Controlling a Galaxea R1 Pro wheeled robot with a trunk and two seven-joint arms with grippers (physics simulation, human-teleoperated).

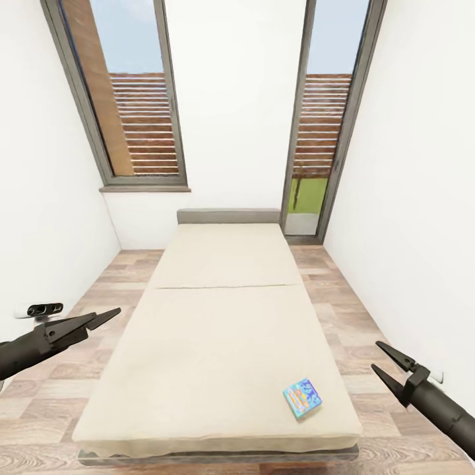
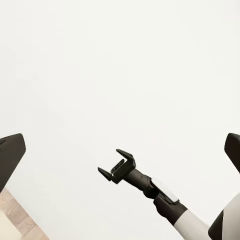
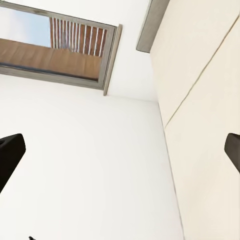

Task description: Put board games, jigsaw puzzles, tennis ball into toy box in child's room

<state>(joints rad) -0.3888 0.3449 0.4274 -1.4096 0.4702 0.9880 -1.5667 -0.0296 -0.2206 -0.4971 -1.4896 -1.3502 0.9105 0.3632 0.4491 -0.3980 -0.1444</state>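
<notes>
Board game (image 1: 303, 398), one flat box with a blue and multicoloured lid, is lying on the bed (image 1: 218, 330) near the foot end, toward the robot's right corner, turned slightly askew to the mattress edge. No second box is showing on the cream cover from the head view.

Bed is running lengthwise away from the robot, grey headboard (image 1: 228, 216) against the far white wall, wood-pattern floor (image 1: 343, 316) on both sides. Two tall windows (image 1: 128, 92) are flanking the far wall.

Left gripper (image 1: 105, 318) is hanging at the robot's left of the bed, over the floor, arm reaching in from the lower left edge and pointing forward and slightly up. Its jaws are standing wide open, nothing between them.

Right gripper (image 1: 382, 359) is hovering at the robot's right of the bed, beside the mattress edge, arm coming in from the lower right corner and angling up and inward. Its jaws are also parted, holding nothing. It is sitting near the board game but apart from it, not touching.

Left wrist view is looking across at the right gripper (image 2: 111, 164) against the white wall, jaws visibly spread. Right wrist view is looking along the wall toward the bed (image 3: 210, 125) and a window (image 3: 55, 50).
</notes>
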